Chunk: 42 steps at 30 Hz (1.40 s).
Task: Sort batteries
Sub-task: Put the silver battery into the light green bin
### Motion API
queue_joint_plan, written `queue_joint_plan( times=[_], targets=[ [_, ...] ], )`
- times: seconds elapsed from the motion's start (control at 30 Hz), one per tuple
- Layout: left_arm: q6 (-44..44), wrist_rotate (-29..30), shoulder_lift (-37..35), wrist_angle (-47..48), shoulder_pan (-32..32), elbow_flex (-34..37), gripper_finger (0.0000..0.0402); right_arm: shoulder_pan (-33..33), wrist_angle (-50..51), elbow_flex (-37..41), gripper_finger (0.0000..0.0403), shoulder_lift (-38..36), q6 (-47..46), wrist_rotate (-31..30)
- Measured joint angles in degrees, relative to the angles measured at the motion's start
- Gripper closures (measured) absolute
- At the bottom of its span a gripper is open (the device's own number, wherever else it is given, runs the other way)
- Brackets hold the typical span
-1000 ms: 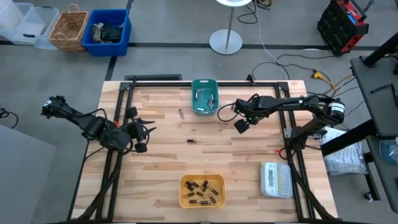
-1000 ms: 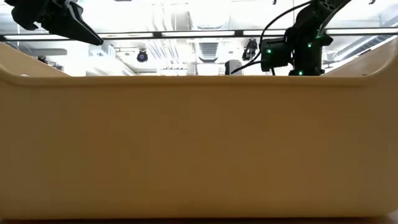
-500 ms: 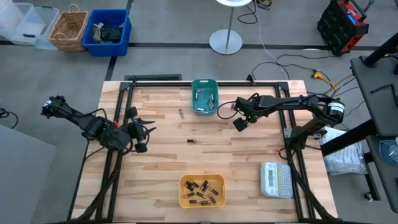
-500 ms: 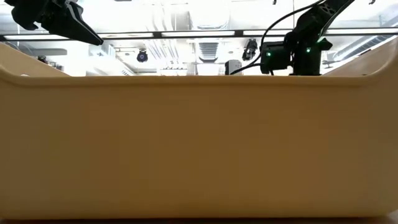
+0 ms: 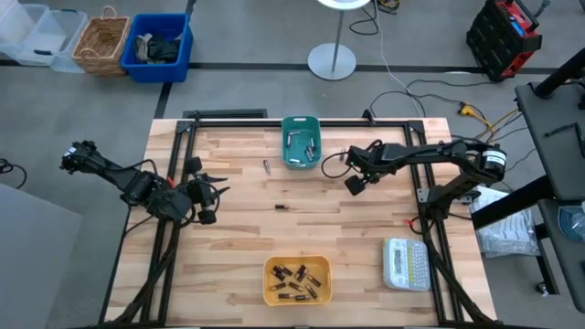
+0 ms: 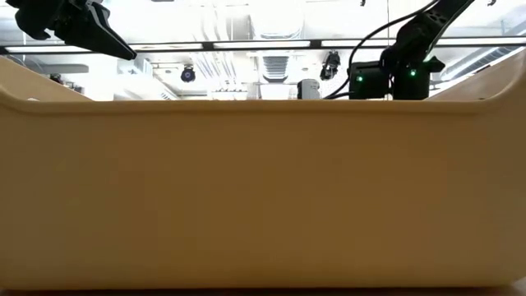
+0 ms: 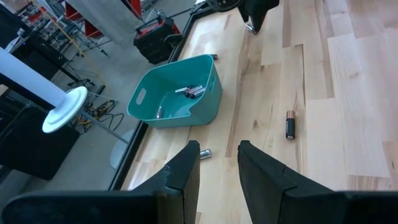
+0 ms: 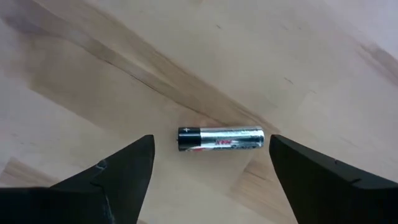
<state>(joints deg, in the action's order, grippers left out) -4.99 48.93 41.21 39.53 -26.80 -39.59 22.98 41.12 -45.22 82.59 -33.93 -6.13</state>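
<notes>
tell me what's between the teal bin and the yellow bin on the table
In the high view, two small batteries lie on bare wood between the teal bin and the yellow bin; nothing else sits on that stretch.

Both slim black six-joint arms run into dark, matte, wedge-shaped two-finger grippers: the left gripper (image 7: 214, 167) has tapered fingers, the right gripper (image 8: 208, 165) broad pointed ones. Thin black cables loop beside the right wrist, where small green lights glow, perhaps status lamps.

A white label maker (image 5: 406, 263) lies on the wooden table (image 5: 238, 238).
</notes>
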Motion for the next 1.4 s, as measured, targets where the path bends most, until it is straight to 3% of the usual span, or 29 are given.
queue_joint_plan(
  times=[1.4],
  targets=[
    [0.0, 0.0, 0.0, 0.0, 0.0, 0.0, 0.0312, 0.5, -7.4, 4.8, 0.0092, 0.0, -0.4, 0.1]
  ],
)
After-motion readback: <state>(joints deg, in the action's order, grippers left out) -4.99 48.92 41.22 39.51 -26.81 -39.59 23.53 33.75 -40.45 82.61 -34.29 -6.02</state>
